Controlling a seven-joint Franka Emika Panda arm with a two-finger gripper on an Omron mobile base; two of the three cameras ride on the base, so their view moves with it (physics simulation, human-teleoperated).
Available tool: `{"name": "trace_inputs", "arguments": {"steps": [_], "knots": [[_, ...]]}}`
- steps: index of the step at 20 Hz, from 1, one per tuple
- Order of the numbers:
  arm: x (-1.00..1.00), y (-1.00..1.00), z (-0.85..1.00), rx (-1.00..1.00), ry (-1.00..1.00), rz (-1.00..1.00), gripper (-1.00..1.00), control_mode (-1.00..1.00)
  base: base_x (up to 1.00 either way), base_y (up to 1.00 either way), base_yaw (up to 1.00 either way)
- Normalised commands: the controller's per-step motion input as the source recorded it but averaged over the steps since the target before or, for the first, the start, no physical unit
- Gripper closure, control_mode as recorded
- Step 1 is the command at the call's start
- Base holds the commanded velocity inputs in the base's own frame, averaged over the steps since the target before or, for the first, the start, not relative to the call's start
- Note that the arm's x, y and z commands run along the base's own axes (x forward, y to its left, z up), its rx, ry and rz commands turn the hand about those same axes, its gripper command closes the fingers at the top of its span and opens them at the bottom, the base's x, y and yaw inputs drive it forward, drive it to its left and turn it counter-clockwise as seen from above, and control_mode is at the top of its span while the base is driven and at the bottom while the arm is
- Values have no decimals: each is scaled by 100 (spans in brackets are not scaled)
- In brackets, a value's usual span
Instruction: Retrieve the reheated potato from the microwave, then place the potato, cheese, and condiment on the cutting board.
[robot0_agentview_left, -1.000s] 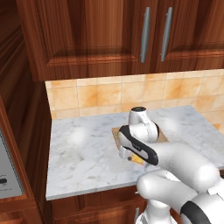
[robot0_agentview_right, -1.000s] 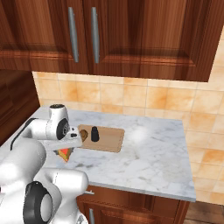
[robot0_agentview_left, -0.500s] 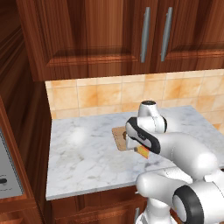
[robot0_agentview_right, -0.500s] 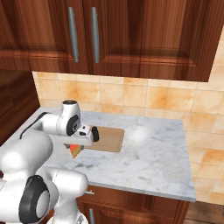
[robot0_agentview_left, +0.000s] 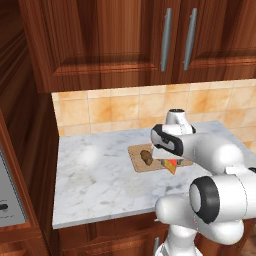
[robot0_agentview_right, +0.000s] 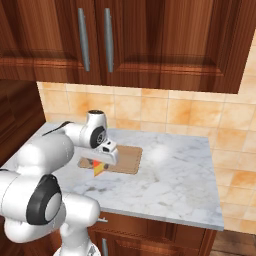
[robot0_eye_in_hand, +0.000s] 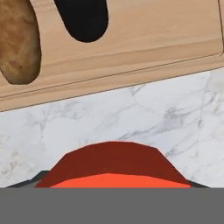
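— How much of the job was judged done?

— Two of three things were found on the cutting board (robot0_eye_in_hand: 144, 48): the potato (robot0_agentview_left: 146, 157) lay at its left end, and the dark condiment (robot0_eye_in_hand: 83, 19) was seen just beside it from the hand view. The cheese (robot0_agentview_left: 172, 166) was left to be placed — it was seen at the board's near edge, over the marble bench (robot0_agentview_left: 100, 175), not yet resting on the wood.

— Was it held?

— It was judged so. In the hand view the wedge sat right at the fingers (robot0_eye_in_hand: 118, 186), red rind uppermost, so they were taken to be closed on it.

— And the arm?

— It was folded low over the bench, the wrist bent down just short of the board.
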Motion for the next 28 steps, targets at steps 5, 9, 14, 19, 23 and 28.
{"name": "trace_inputs", "arguments": {"steps": [5,9,14,19,23,28], "knots": [[33,-40,2,-3,11,-15,100,-100,0,0,0],[35,-39,1,0,6,-13,100,-100,0,0,0],[23,-38,-2,0,-3,-3,100,-100,0,0,0],[13,-27,-16,0,-22,6,100,-100,0,0,0],[29,-16,-21,0,-16,9,100,-100,0,0,0],[44,-6,-17,0,0,5,100,-100,0,0,0]]}}
